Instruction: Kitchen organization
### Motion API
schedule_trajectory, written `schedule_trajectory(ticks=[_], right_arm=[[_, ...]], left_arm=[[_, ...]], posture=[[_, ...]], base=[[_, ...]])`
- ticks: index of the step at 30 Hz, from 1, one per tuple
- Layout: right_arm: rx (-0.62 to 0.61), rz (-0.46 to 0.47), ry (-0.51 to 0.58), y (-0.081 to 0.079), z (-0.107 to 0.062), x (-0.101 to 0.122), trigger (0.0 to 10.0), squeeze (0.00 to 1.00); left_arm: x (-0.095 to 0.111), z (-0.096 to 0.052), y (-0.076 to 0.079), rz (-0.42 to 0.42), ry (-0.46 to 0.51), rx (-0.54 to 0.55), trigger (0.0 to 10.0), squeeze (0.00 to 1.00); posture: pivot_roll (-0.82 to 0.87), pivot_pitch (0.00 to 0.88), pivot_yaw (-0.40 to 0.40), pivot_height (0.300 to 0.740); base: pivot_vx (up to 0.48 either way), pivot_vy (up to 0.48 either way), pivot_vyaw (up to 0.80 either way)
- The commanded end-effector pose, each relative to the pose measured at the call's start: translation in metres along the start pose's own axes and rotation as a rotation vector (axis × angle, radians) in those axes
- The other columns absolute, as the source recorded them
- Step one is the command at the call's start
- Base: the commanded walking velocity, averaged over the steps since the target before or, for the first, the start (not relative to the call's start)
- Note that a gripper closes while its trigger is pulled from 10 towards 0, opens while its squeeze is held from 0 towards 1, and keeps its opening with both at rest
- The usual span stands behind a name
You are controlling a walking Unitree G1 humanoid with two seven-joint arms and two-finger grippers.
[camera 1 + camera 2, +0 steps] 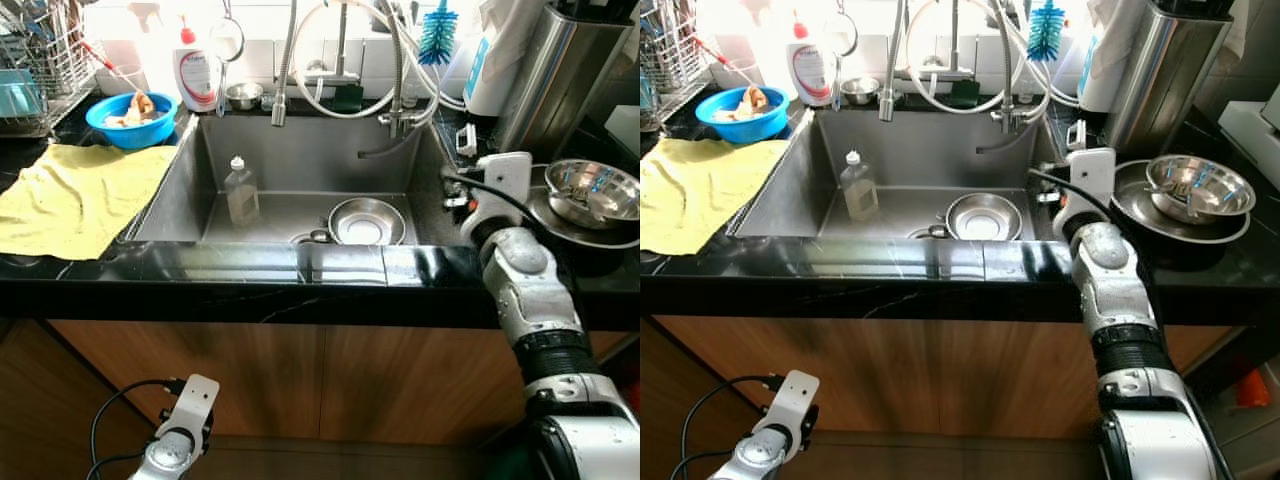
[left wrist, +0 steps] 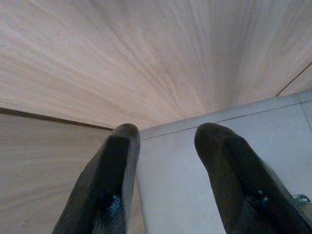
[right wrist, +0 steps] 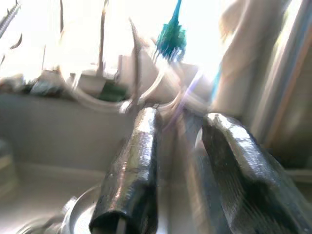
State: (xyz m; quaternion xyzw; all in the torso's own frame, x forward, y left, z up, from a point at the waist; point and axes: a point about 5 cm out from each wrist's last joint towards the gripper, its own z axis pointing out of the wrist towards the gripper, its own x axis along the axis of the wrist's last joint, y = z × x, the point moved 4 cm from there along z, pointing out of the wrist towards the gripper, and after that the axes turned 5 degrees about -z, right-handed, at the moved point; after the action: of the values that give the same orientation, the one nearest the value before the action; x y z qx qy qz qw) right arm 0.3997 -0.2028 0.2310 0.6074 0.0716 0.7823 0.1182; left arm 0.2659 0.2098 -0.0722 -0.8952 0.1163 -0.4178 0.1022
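A steel sink is set into a black surface, with wooden cabinet fronts below. In the basin, a clear soap bottle is seen standing upright, and a steel bowl rests just beside the drain. The right gripper is held over the sink's right edge; its jaws are apart, nothing between them. Stacked steel bowls are noted on the surface right of that arm. A yellow cloth is spread left of the sink, a blue bowl behind it. The left gripper hangs low before the cabinet, jaws apart and empty, above a pale floor.
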Motion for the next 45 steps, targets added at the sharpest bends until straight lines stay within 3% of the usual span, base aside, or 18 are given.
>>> schedule_trajectory(ticks=[1,7,8,9,14,15,16,17,23,33,34,35,36,38,39,40,41,45], right_arm=[[-0.047,-0.017,0.036,0.006,-0.003,0.010,10.0,0.00],[-0.217,-0.022,0.070,0.033,-0.026,0.016,10.0,0.00],[-0.268,-0.031,0.062,0.041,-0.034,0.013,10.0,0.21],[-0.304,-0.038,0.056,0.047,-0.040,0.012,10.0,1.00],[-0.449,-0.030,-0.031,0.071,-0.065,-0.008,10.0,1.00],[-0.448,-0.029,-0.044,0.071,-0.066,-0.011,10.0,0.63],[-0.444,-0.028,-0.058,0.070,-0.067,-0.013,10.0,0.02],[-0.435,-0.027,-0.073,0.069,-0.067,-0.015,10.0,0.00],[-0.406,-0.029,-0.087,0.066,-0.061,-0.013,10.0,0.00],[-0.152,-0.152,-0.116,0.048,-0.034,-0.010,10.0,0.00],[-0.128,-0.187,-0.139,0.047,-0.032,-0.013,10.0,0.44],[-0.124,-0.197,-0.148,0.047,-0.032,-0.014,10.0,0.44],[-0.119,-0.196,-0.168,0.047,-0.030,-0.017,10.0,1.00],[-0.105,-0.200,-0.197,0.046,-0.028,-0.021,10.0,1.00],[-0.095,-0.223,-0.216,0.046,-0.027,-0.023,10.0,0.68],[-0.096,-0.234,-0.221,0.046,-0.026,-0.024,10.0,0.68],[-0.098,-0.239,-0.223,0.046,-0.026,-0.024,10.0,0.00],[-0.046,-0.277,-0.241,0.041,-0.023,-0.027,10.0,0.00]], left_arm=[[-0.007,-0.001,-0.002,0.000,-0.025,0.010,10.0,0.00],[-0.008,-0.002,-0.002,0.002,-0.027,0.008,10.0,0.00],[-0.008,-0.002,-0.002,0.003,-0.027,0.007,10.0,0.00],[-0.008,-0.002,-0.002,0.003,-0.027,0.007,10.0,0.00],[-0.008,-0.002,0.000,0.005,-0.026,0.001,10.0,0.00],[-0.008,-0.002,0.000,0.006,-0.026,0.000,10.0,0.00],[-0.007,-0.002,0.000,0.006,-0.026,-0.001,10.0,0.00],[-0.007,-0.001,0.001,0.007,-0.025,-0.002,10.0,0.00],[-0.005,-0.001,0.000,0.008,-0.021,-0.001,10.0,0.00],[-0.005,-0.001,0.000,0.010,-0.023,-0.003,10.0,0.00],[-0.006,-0.001,0.001,0.009,-0.023,-0.004,10.0,0.00],[-0.006,-0.001,0.001,0.009,-0.023,-0.004,10.0,0.00],[-0.006,-0.001,0.001,0.009,-0.023,-0.005,10.0,0.00],[-0.006,-0.001,0.001,0.009,-0.024,-0.007,10.0,0.00],[-0.006,-0.001,0.002,0.009,-0.024,-0.007,10.0,0.00],[-0.007,-0.001,0.002,0.008,-0.025,-0.007,10.0,0.00],[-0.007,-0.001,0.002,0.008,-0.025,-0.007,10.0,0.00],[-0.005,-0.001,0.002,0.008,-0.021,-0.010,10.0,0.00]], posture=[[-0.05,0.000,0.000,0.740],[-0.06,0.000,0.001,0.740],[-0.06,0.000,0.001,0.740],[-0.06,0.000,0.001,0.740],[-0.06,0.000,0.004,0.740],[-0.06,0.000,0.005,0.740],[-0.06,0.000,0.005,0.740],[-0.06,0.000,0.005,0.740],[-0.06,0.000,0.005,0.740],[-0.05,0.000,0.002,0.740],[-0.05,0.000,0.002,0.740],[-0.05,0.000,0.002,0.740],[-0.05,0.000,0.003,0.740],[-0.05,0.000,0.003,0.740],[-0.05,0.000,0.002,0.740],[-0.05,0.000,0.002,0.740],[-0.05,0.000,0.002,0.740],[-0.05,0.000,0.006,0.740]], base=[[0.000,0.000,0.00],[0.000,0.000,0.00],[0.000,0.000,0.00],[0.000,0.000,0.00],[0.000,0.000,0.00],[0.000,0.000,0.00],[0.000,0.000,0.00],[0.000,0.000,0.00],[0.000,0.000,0.00],[0.000,0.000,0.00],[0.000,0.000,0.00],[0.000,0.000,0.00],[0.000,0.000,0.00],[0.000,0.000,0.00],[0.000,0.000,0.00],[0.000,0.000,0.00],[0.000,0.000,0.00],[0.000,0.000,0.00]])
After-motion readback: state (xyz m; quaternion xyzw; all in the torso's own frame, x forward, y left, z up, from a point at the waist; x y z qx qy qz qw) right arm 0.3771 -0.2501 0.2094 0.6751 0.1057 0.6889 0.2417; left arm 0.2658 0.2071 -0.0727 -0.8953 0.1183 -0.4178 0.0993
